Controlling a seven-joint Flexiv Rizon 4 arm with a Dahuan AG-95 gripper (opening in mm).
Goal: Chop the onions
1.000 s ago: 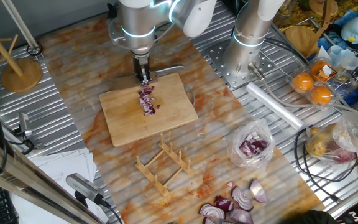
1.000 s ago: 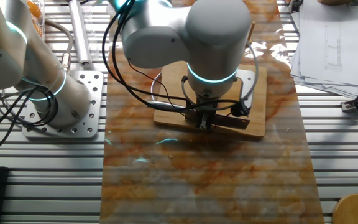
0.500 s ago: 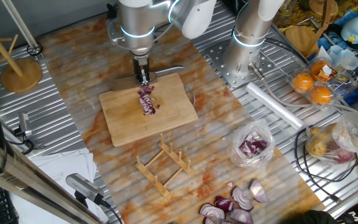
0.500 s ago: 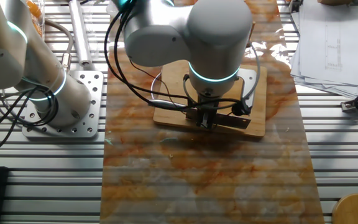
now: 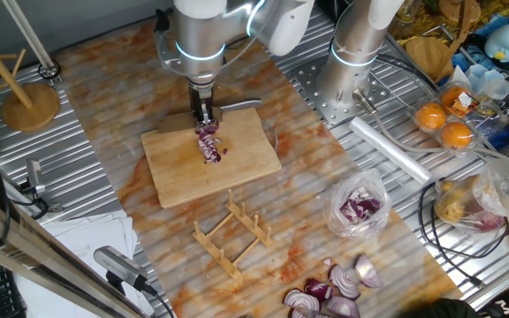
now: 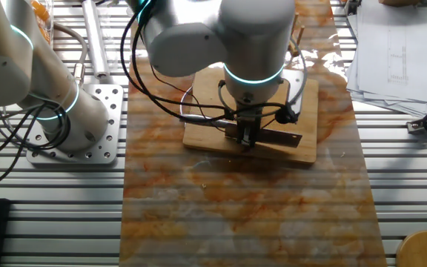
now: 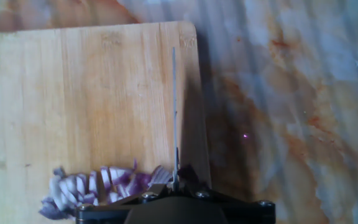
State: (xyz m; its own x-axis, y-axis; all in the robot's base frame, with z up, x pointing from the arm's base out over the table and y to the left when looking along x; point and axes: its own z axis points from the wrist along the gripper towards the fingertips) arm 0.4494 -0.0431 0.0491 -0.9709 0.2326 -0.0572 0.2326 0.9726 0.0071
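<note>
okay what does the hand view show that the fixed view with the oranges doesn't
Hand view only: the knife blade seen edge-on, running thin along the board's edge. Fixed view only: the gripper from outside, a bag of onion chunks, onion wedges, a wooden rack and oranges. Both: the cutting board with the chopped onions on it.

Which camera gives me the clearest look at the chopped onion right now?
The hand view: the chopped onion lies close up on the cutting board, beside the knife blade. One fixed view shows it small but unobstructed below the gripper. In the other fixed view the arm hides it.
</note>
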